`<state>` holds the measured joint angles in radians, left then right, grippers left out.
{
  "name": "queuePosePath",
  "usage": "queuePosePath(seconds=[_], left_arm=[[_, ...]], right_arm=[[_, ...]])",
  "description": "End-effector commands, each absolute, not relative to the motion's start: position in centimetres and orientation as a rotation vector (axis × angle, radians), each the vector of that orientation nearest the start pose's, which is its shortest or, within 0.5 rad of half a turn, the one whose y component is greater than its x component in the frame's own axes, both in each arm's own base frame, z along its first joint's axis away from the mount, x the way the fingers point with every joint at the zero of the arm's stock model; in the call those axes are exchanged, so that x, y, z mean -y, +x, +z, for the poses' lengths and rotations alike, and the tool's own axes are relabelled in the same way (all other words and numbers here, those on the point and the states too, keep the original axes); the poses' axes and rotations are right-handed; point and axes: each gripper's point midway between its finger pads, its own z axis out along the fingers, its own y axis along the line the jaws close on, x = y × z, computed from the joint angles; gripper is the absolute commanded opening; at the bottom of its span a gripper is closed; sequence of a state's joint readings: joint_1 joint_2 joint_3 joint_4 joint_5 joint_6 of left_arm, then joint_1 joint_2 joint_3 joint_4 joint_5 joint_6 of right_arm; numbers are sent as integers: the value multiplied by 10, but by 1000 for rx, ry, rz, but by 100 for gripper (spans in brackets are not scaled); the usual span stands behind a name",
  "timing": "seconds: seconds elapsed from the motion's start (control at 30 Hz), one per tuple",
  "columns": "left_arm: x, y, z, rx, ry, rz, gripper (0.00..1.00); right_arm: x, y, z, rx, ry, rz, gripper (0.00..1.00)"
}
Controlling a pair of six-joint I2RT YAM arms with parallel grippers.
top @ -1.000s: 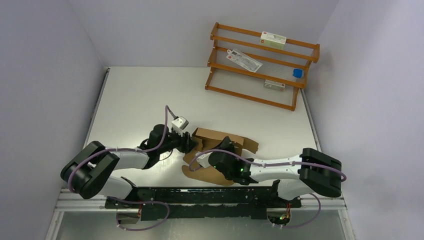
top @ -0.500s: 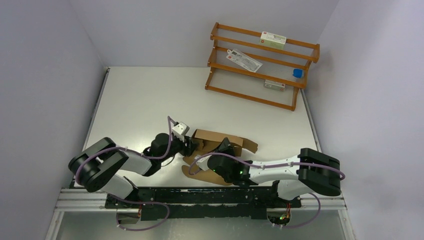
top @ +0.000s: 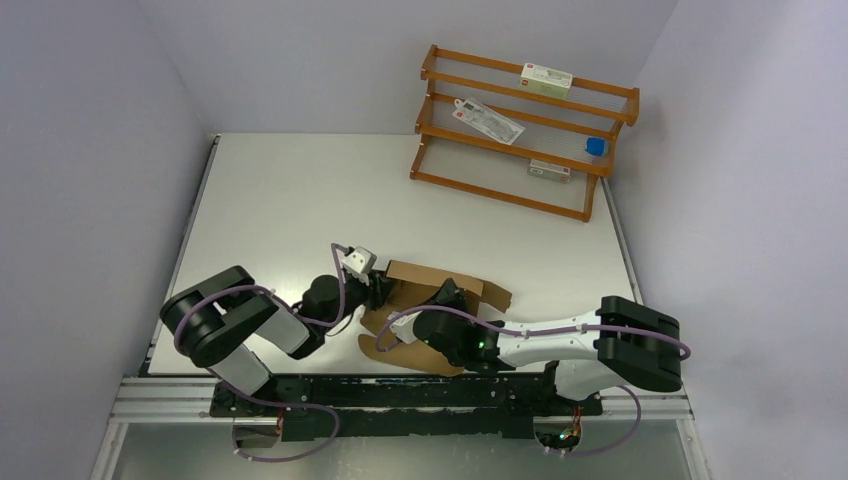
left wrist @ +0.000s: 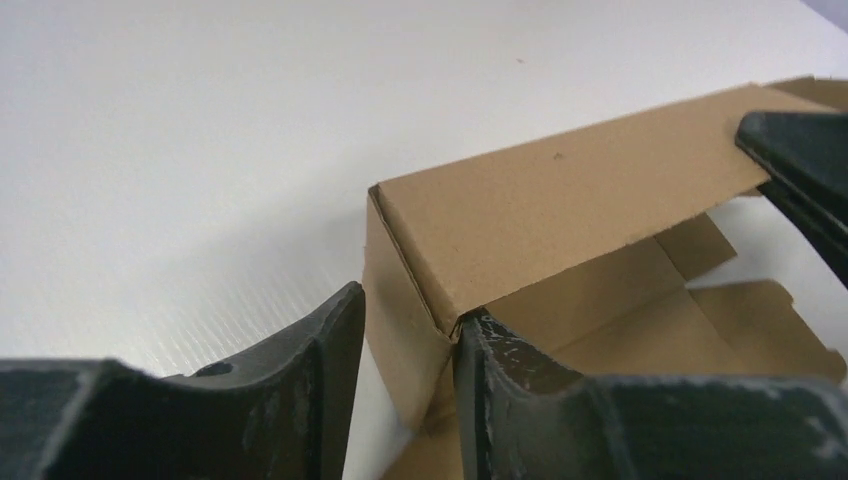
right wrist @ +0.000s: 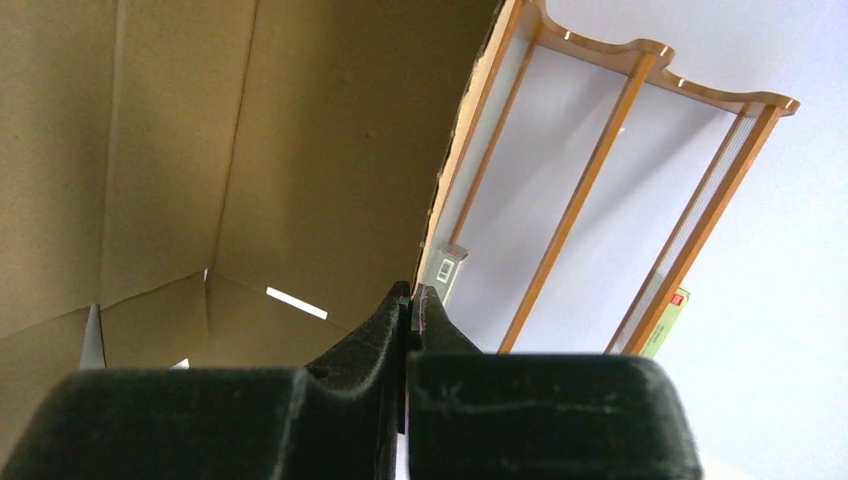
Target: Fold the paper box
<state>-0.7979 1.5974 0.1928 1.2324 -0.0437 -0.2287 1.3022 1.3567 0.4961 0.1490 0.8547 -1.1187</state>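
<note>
The paper box (top: 415,275) is brown cardboard, partly raised, lying between the two arms with flat flaps (top: 385,345) spread toward the near edge. My left gripper (top: 380,290) sits at its left end. In the left wrist view the jaws (left wrist: 410,305) are apart and straddle the box's end wall (left wrist: 400,300). The right finger (left wrist: 480,350) touches the inside of the corner, while the left finger stands just outside the wall. My right gripper (right wrist: 412,290) is shut on the edge of the raised top panel (right wrist: 250,150), and shows as a black shape (left wrist: 800,160) at that panel's far end.
A wooden rack (top: 525,130) stands at the back right, holding small printed cartons and a blue item (top: 595,146). Its rails (right wrist: 600,180) show past the box in the right wrist view. White table (top: 290,190) lies left and behind the box.
My left arm has shifted right and tucked in toward the box's left end, and its jaws have narrowed around the end wall. The right gripper stays shut on the panel; the box edged slightly left.
</note>
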Motion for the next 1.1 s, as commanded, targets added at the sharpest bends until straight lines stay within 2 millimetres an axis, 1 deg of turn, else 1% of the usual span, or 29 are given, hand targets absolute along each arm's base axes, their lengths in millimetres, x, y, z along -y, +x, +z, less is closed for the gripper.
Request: queuePosePath(seconds=[0.0, 0.07, 0.17, 0.27, 0.43, 0.57, 0.63, 0.77, 0.83, 0.93, 1.07], left_arm=[[263, 269, 97, -1595, 353, -709, 40], [260, 271, 98, -1583, 320, -691, 37], [257, 273, 97, -1576, 288, -662, 36], [253, 277, 91, -1588, 268, -614, 35], [240, 279, 82, -1615, 207, -530, 31], [231, 280, 75, -1639, 165, -450, 29], [225, 279, 72, -1641, 138, -420, 32], [221, 278, 67, -1651, 121, -373, 41], [219, 277, 62, -1664, 117, -356, 43], [215, 276, 56, -1679, 106, -334, 43], [216, 279, 48, -1699, 102, -310, 42]], right_arm=[[-232, 219, 99, -1133, -1847, -814, 0], [-234, 219, 98, -1148, -1843, -799, 0], [-239, 217, 97, -1178, -1835, -743, 0], [-242, 215, 96, -1200, -1822, -703, 0], [-241, 214, 92, -1222, -1828, -701, 0], [-243, 214, 94, -1229, -1815, -683, 0], [-244, 213, 94, -1232, -1815, -674, 0], [-246, 213, 94, -1232, -1811, -665, 0], [-247, 213, 93, -1234, -1813, -659, 0], [-248, 213, 92, -1235, -1809, -656, 0], [-250, 213, 91, -1236, -1812, -648, 0]])
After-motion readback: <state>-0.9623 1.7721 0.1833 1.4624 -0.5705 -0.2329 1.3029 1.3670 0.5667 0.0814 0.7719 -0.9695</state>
